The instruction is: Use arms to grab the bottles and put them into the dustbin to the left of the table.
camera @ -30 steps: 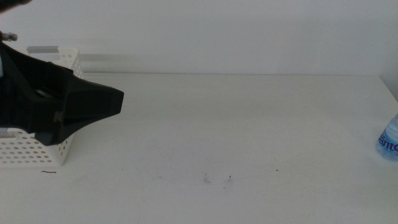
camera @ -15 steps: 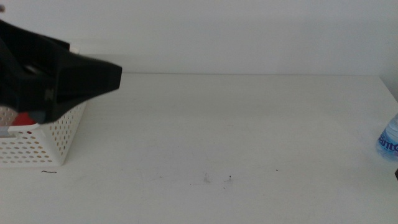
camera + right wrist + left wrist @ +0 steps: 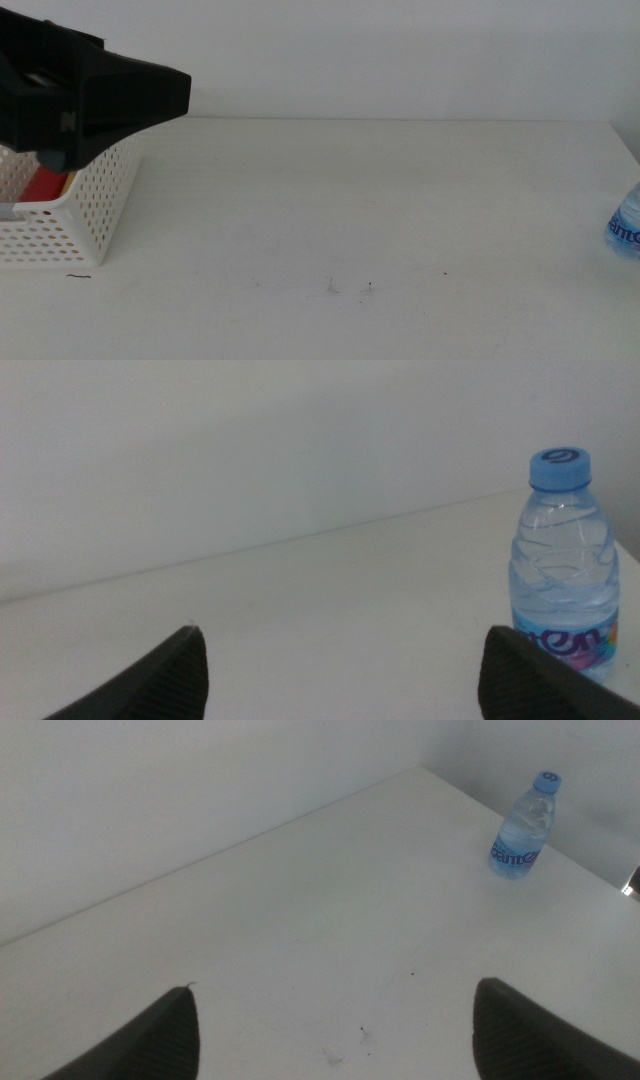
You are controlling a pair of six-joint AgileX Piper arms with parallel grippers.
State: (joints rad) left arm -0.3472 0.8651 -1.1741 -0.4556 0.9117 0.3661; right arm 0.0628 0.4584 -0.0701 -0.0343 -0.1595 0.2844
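Clear water bottle (image 3: 562, 575) upright beyond right gripper (image 3: 340, 675), fingers (image 3: 150, 678) apart, untouched.

A bare test bench, lab-like rather than homely; a plain white table (image 3: 380, 210) against a blank white wall (image 3: 400, 50); a black robot arm (image 3: 80, 95) hangs over a perforated white basket (image 3: 95, 205); one lone water bottle (image 3: 520, 825) stands at the table's far side.
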